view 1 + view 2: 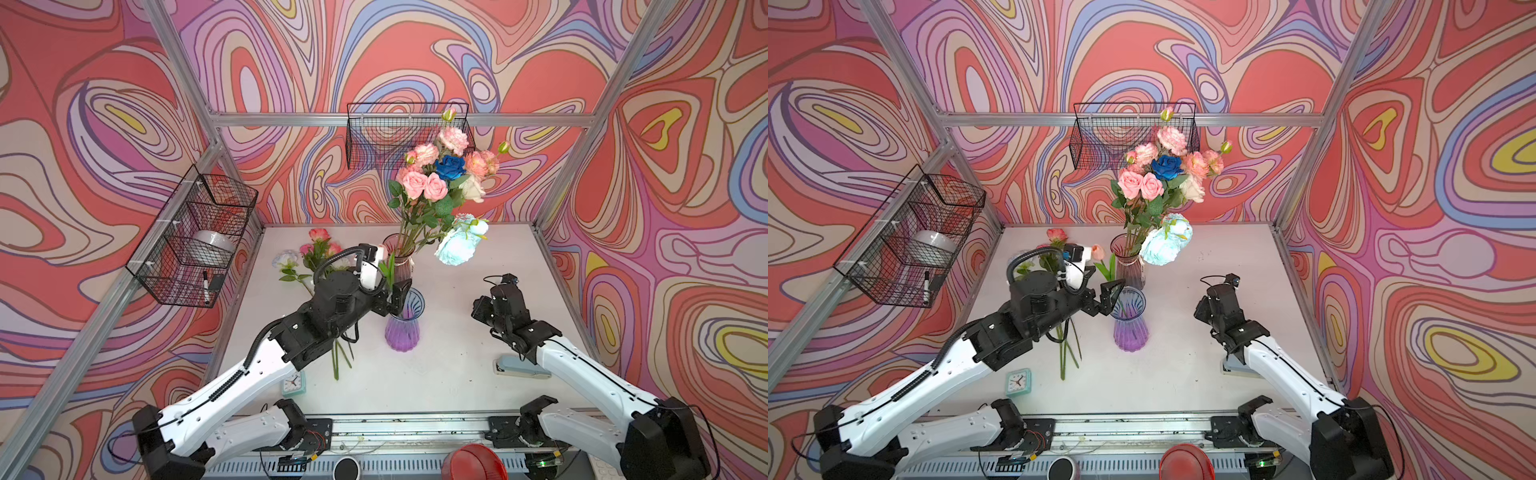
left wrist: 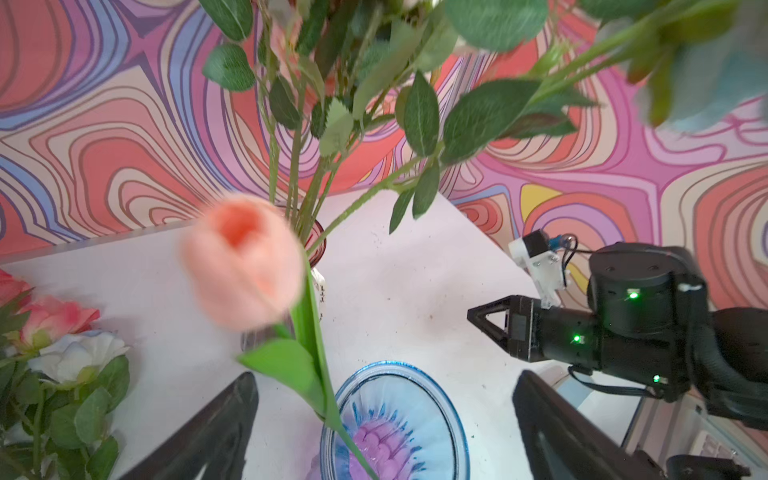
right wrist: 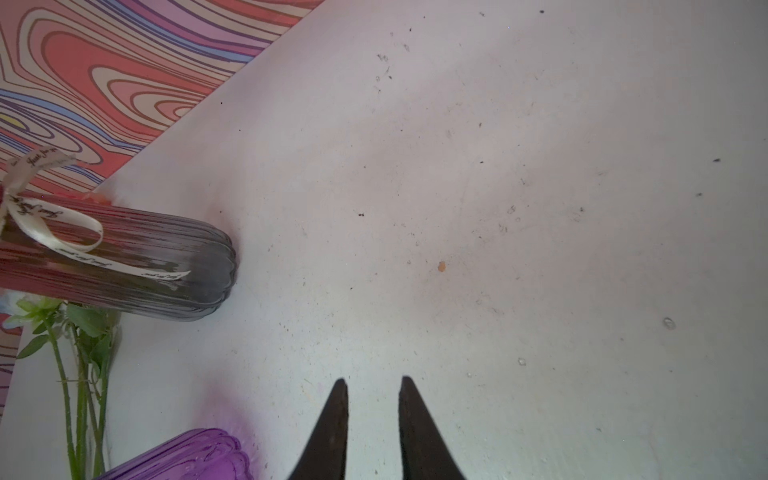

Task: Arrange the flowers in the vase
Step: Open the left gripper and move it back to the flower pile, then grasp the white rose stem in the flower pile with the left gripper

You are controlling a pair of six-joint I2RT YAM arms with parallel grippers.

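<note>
Left hand hangs spread over the purple vase with its peach tulip, we note; right hand slightly parted, empty.

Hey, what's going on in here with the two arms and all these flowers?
The left gripper is at the mouth of the blue-purple vase, jaws wide open. A peach tulip has its stem in that vase, ungripped. The back vase already holds a full bouquet, and a few loose flowers lie on the table. The right gripper hovers over bare tabletop, jaws slightly apart, holding nothing.
</note>
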